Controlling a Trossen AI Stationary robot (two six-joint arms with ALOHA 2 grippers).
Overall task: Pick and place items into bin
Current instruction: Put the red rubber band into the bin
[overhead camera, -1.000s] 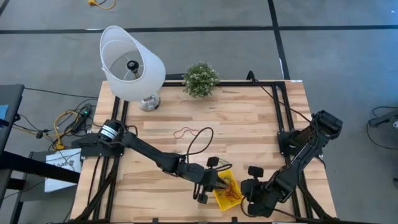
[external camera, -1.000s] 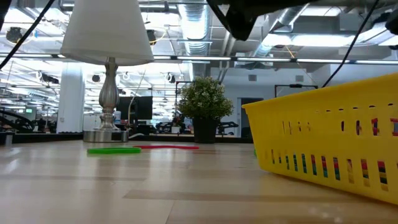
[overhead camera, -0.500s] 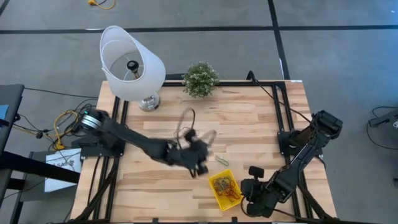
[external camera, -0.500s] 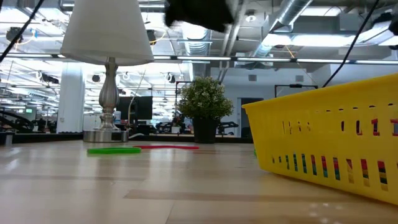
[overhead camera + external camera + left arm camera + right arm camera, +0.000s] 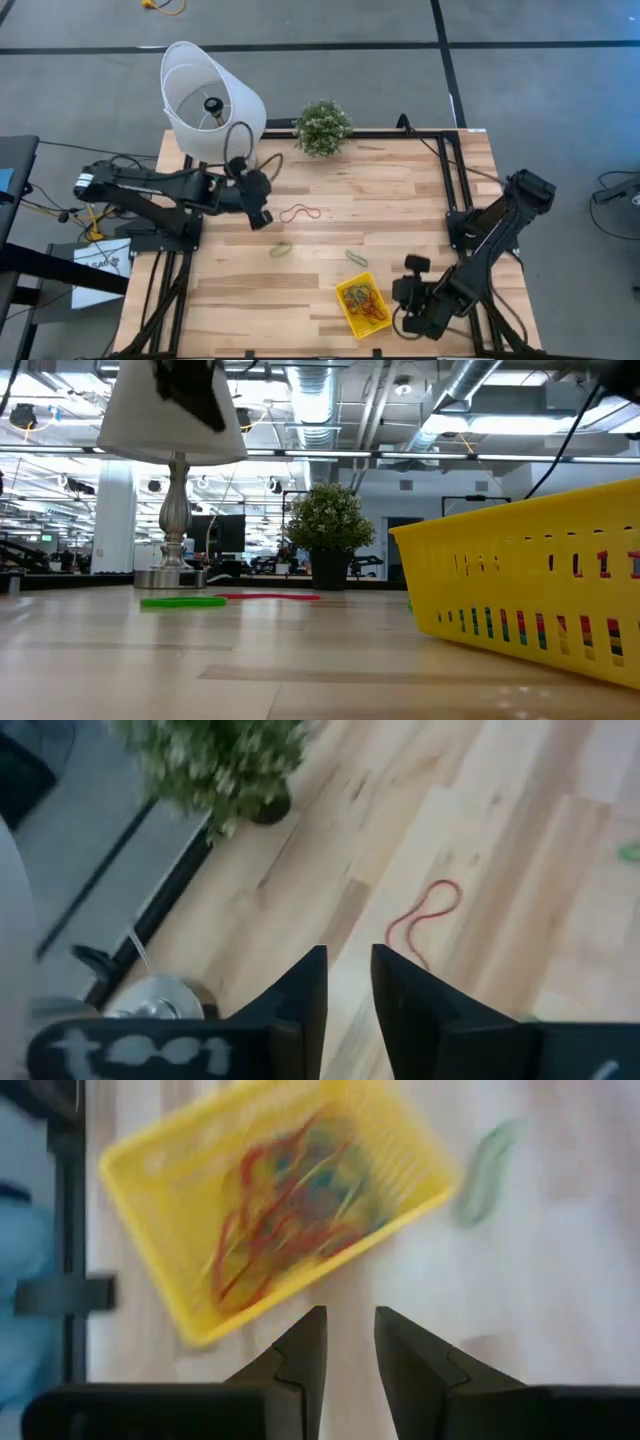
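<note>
High view: the bin (image 5: 361,306) sits near the front edge of the table (image 5: 400,190), holding a tangle of loops. Three items lie loose: a red loop (image 5: 300,213), a green loop (image 5: 280,250) and a second green loop (image 5: 356,257). The left gripper (image 5: 256,213) hangs just beside the red loop; the right gripper (image 5: 408,297) waits just beside the bin.

Low view: the red loop (image 5: 266,597) lies flat on the wood. Risk: a descent stopping short closes on air.

Left wrist view: the left gripper (image 5: 348,982) has a narrow gap and holds nothing. The red loop (image 5: 425,920) lies ahead, offset. Risk: fingers this close together may push the floppy loop aside.

Right wrist view: the right gripper (image 5: 349,1345) is narrowly parted and empty. Risk: any right-arm motion may knock the bin (image 5: 180,1320).
</note>
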